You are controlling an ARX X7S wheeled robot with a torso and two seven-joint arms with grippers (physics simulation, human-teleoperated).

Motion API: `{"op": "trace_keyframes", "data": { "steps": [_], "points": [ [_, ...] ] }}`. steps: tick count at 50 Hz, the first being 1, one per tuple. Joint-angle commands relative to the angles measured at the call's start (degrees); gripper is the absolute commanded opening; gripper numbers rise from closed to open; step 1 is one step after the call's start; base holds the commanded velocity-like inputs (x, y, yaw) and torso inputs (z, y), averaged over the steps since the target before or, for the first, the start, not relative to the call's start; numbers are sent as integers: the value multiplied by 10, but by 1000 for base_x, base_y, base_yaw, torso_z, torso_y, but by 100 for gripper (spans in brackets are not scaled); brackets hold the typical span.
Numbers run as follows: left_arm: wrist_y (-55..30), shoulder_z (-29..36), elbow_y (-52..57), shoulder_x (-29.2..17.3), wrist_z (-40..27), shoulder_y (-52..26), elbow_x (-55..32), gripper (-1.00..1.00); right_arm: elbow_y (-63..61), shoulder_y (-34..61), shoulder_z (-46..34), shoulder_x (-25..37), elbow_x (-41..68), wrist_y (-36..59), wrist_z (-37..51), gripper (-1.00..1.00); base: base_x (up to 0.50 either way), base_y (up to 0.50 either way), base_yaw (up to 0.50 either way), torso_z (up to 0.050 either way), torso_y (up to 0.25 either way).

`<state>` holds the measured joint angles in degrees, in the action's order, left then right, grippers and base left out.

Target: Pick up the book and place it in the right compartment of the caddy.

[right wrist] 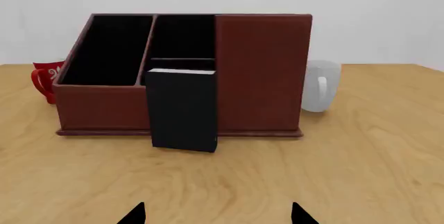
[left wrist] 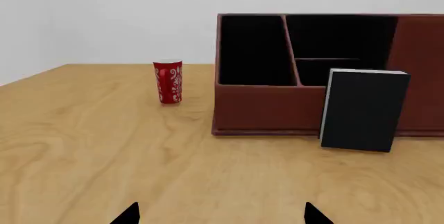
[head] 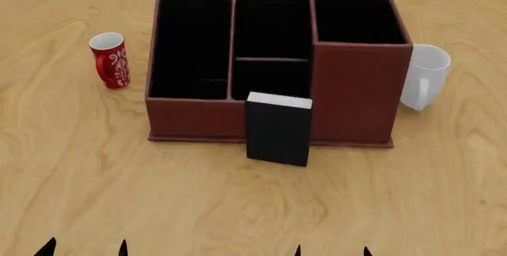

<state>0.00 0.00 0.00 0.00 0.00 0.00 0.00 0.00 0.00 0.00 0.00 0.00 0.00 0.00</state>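
Note:
The black book (head: 278, 128) stands upright, leaning against the low front wall of the reddish-brown caddy (head: 194, 119); it also shows in the wrist views as the book (left wrist: 362, 110) and the book (right wrist: 182, 110). The right compartment (head: 358, 21) is the tall square black well at the caddy's right end. Both grippers sit near the table's front edge, well short of the book. My left gripper (head: 85, 248) and right gripper (head: 332, 250) are open, only the fingertips showing, with bare wood between them.
A red patterned cup (head: 110, 60) stands left of the caddy. A white mug (head: 424, 76) stands close against the caddy's right side. The wooden table (head: 237, 202) stretches between the grippers and the book.

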Motion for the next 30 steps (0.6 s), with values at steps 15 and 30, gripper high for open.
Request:
{"op": "trace_keyframes", "data": {
  "steps": [15,30],
  "points": [
    [-236,21,331,-46,-33,-87,-8,100,-392,85,5,63,61,337,48,100,0,0,0,40,0],
    [-219,37,311,-64,-48,-81,-2,100,-392,55,-6,85,73,322,40,100,0,-133,0,50,0]
  ]
}}
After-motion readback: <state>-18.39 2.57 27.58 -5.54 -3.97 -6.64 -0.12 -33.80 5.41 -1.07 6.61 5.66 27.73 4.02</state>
